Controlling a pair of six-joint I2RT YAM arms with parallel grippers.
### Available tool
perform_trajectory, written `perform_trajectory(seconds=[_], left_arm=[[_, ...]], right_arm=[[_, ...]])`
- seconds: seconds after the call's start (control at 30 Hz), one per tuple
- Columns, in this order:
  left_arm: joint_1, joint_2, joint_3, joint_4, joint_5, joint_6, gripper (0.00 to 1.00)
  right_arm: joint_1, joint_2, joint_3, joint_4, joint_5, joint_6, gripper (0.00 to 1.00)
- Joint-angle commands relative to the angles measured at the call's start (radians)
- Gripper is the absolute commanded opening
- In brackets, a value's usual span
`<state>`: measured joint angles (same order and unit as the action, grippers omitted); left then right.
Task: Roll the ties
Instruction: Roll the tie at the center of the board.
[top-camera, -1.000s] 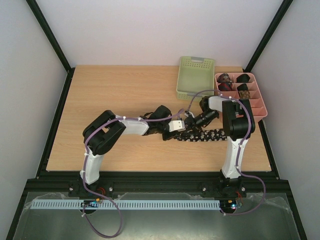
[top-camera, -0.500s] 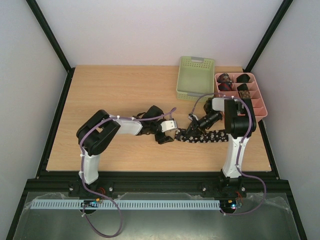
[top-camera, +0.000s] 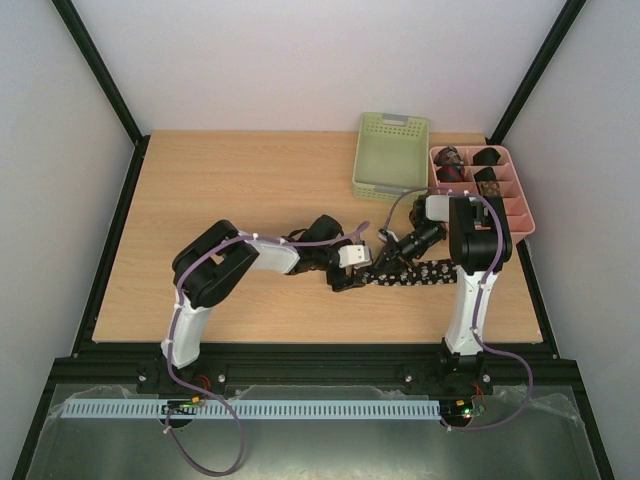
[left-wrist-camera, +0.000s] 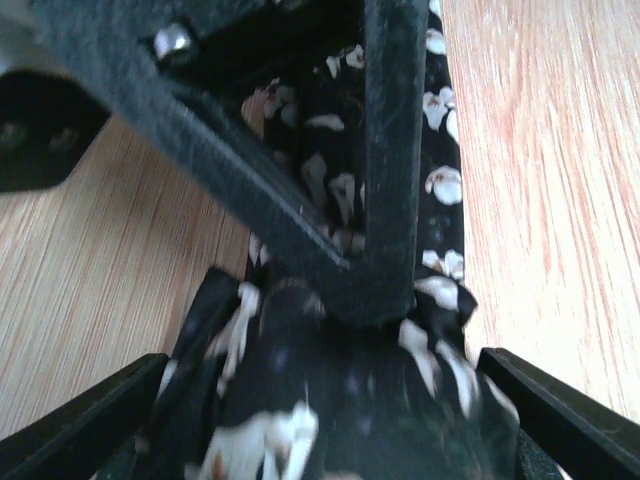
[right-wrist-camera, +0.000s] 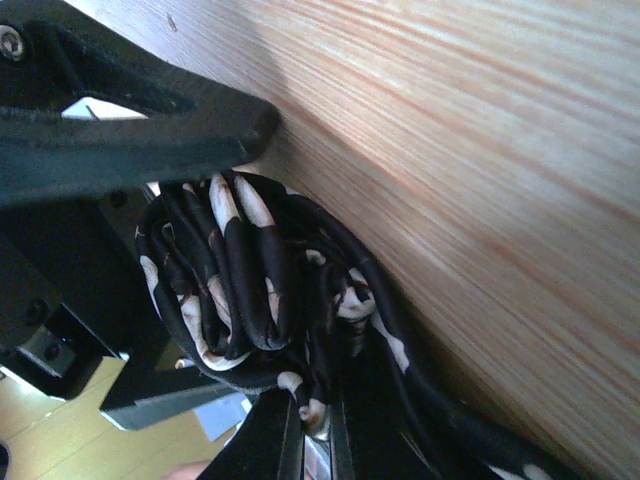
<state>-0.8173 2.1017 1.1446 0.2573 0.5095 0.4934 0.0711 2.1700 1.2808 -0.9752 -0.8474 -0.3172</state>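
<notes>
Top external view: the left tool, which stood a little further back half a second ago, is once more against the left end of the dotted necktie. The right tool has not shifted from that same end. This reads as a re-grip for another turn of the roll. Most of the fabric lies flat along the worktop towards the right arm's base, so the rolling looks to be at an early stage. Count: two arms, two tools, one dotted necktie partly rolled, one green basket and one pink divided tray. The tray holds rolled bundles in dark red, black and brown, at least four; the exact number is too small to tell. Left wrist view: one coiled end of the dotted necktie sits between this tool's fingers, which stand apart on either side of it. The other tool's fingers converge onto the fabric from above. Right wrist view: one tight coil of several layers rests on the wood. The right tool's jaws are drawn together on a fold at the bottom edge, and a finger of the left tool lies alongside the coil.
</notes>
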Motion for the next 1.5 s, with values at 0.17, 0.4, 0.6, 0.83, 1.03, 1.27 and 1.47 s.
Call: perform_trajectory(seconds=[0.17,0.4,0.6,0.83,1.03,1.27,1.47], left_arm=[[0.014,0.002,-0.069,-0.132,0.006,0.158,0.62],[0.041,-0.04,-0.164,-0.139,-0.039,0.087,0.37],[0.041,-0.021,-0.147,-0.142,-0.04,0.029,0.36],[0.042,-0.022,-0.147,-0.151,-0.042,0.027,0.36],[0.102,-0.085,-0.207,-0.079,0.058,-0.018,0.68],[0.124,-0.133,-0.285,0.082,0.119,-0.054,0.77],[0.085,-0.095,-0.282,0.223,0.088,-0.119,0.78]], right_arm=[[0.074,0.125,0.145,-0.054,0.094,-0.045,0.01],[0.075,0.102,0.207,-0.14,-0.005,-0.081,0.18],[0.102,0.049,0.158,-0.125,-0.09,-0.054,0.3],[0.117,0.042,0.126,-0.083,-0.086,-0.022,0.04],[0.11,0.023,0.085,0.006,0.138,0.005,0.01],[0.113,0.063,0.048,0.064,0.255,0.035,0.01],[0.116,0.088,0.091,0.04,0.241,0.057,0.01]])
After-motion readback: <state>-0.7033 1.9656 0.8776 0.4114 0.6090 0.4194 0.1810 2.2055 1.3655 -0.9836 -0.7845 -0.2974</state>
